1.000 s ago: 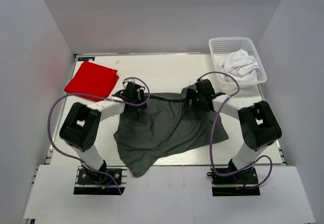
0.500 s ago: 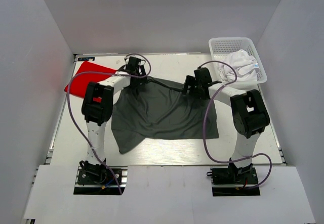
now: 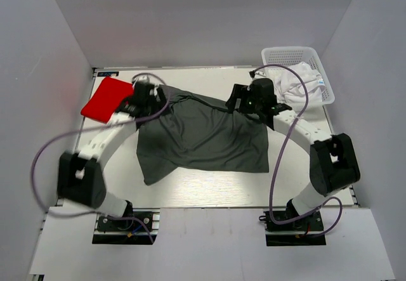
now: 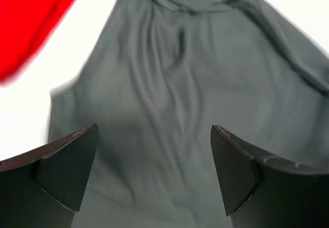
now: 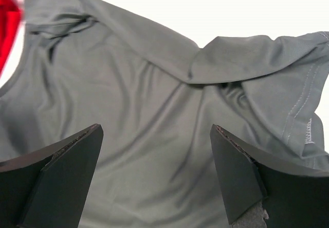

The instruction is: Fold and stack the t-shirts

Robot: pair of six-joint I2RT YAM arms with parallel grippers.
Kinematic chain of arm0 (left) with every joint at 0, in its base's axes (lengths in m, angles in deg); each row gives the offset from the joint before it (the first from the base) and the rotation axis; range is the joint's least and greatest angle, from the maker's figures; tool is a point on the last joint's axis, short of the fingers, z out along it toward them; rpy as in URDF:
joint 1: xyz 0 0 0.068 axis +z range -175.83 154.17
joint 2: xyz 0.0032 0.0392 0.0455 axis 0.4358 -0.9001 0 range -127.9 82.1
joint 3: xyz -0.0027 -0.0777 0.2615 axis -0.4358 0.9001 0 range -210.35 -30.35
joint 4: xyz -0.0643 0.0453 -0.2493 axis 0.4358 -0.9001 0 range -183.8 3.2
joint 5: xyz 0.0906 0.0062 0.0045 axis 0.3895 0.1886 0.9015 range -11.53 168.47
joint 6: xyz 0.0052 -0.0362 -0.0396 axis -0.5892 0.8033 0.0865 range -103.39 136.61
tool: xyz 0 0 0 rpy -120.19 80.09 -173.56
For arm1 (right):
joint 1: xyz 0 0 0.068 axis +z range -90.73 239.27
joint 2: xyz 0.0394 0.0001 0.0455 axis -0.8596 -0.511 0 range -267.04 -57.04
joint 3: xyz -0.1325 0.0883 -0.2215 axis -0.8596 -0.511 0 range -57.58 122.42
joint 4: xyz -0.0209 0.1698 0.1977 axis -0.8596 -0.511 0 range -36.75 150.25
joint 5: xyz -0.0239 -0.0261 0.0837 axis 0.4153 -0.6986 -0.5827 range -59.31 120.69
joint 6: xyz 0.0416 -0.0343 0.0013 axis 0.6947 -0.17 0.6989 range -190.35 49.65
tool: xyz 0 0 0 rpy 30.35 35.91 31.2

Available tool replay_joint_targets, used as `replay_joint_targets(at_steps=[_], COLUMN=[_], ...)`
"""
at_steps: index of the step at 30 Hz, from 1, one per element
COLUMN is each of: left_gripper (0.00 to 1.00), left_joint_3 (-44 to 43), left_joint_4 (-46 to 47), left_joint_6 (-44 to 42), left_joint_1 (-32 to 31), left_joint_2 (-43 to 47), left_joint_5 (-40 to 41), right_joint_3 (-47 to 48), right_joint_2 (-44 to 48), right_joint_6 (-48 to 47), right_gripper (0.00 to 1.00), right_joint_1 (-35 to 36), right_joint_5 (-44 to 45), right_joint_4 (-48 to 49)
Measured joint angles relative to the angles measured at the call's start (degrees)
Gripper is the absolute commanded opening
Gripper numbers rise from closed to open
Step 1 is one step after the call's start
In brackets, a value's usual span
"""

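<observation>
Dark grey t-shirt (image 3: 203, 138): spread open across the middle of the tabletop (image 3: 209, 192), wrinkled, with one lower corner trailing toward the near left.

Your left gripper (image 3: 152, 98): hangs over the far left corner of the grey shirt. Jaws are wide apart with nothing between them. In its wrist view both fingers (image 4: 67, 166) frame creased grey cloth. The tips are clear of the cloth.

Your right gripper (image 3: 241, 101): hangs over the far right corner of the same shirt. Jaws are spread and hold nothing. Its wrist view shows a sleeve (image 5: 267, 58) doubled over on the right, with the stitched hem showing.

Red t-shirt (image 3: 109, 99): folded flat at the far left corner of the tabletop. The left wrist view shows a strip of bare tabletop between it and the grey shirt.

White t-shirt (image 3: 299, 81): bunched inside the white mesh basket (image 3: 288, 54) at the far right corner, well apart from the red one.
</observation>
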Motion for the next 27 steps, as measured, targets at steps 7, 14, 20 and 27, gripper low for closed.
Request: replay_joint_targets(at_steps=[7, 14, 20, 27], left_gripper=[0.99, 0.88, 0.59, 0.49], left_joint_3=[28.8, 44.9, 47.3, 47.3], left_joint_4=[-4.1, -15.5, -16.2, -15.4], left_joint_6=[13.5, 25.6, 29.7, 31.3], left_joint_1=[-0.7, -0.6, -0.6, -0.6], left_joint_2=[29.2, 45.5, 48.3, 41.5], left_joint_5=[-3.3, -5.4, -6.7, -6.3], right_joint_3=[-5.4, -9.6, -10.8, -11.2], right_joint_2=[5.1, 6.9, 7.0, 7.0], right_joint_6=[0.9, 2.8, 4.4, 5.7], right_gripper=[0.90, 0.90, 0.90, 0.90], right_joint_1=[0.3, 0.2, 0.1, -0.1], right_joint_5=[-0.3, -1.6, -1.6, -0.3], right_joint_4=[1.0, 0.9, 1.0, -0.3])
